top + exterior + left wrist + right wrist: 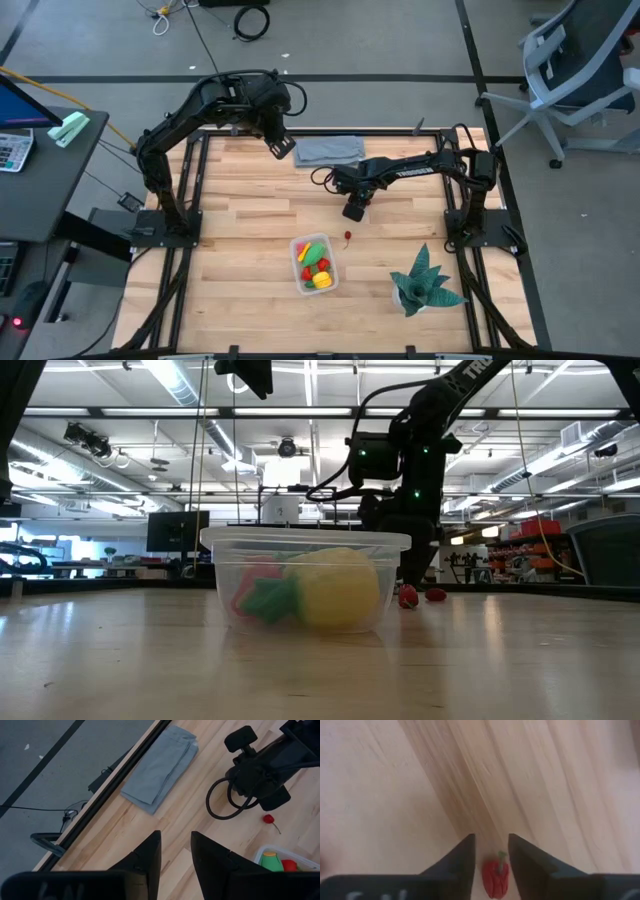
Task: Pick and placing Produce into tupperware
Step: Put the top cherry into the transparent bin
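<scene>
The clear tupperware [297, 272] stands near the table's front middle and holds several pieces of produce [316, 262]. Among them are a yellow lemon [335, 588], a green piece and red ones. The red cherries [347, 237] lie on the wood just right of the tub. My right gripper [353, 212] hovers over the table a little beyond the cherries, fingers a narrow gap apart and holding nothing. In the right wrist view one cherry shows in the gap between the fingers [491, 839]. My left gripper [281, 148] waits high over the far edge, a narrow gap between its fingers [175, 836].
A folded grey cloth [328, 150] lies at the far edge between the two grippers. A green spiky potted plant [425, 283] stands at the front right. Bare wood lies left of the tub and across the table's left half.
</scene>
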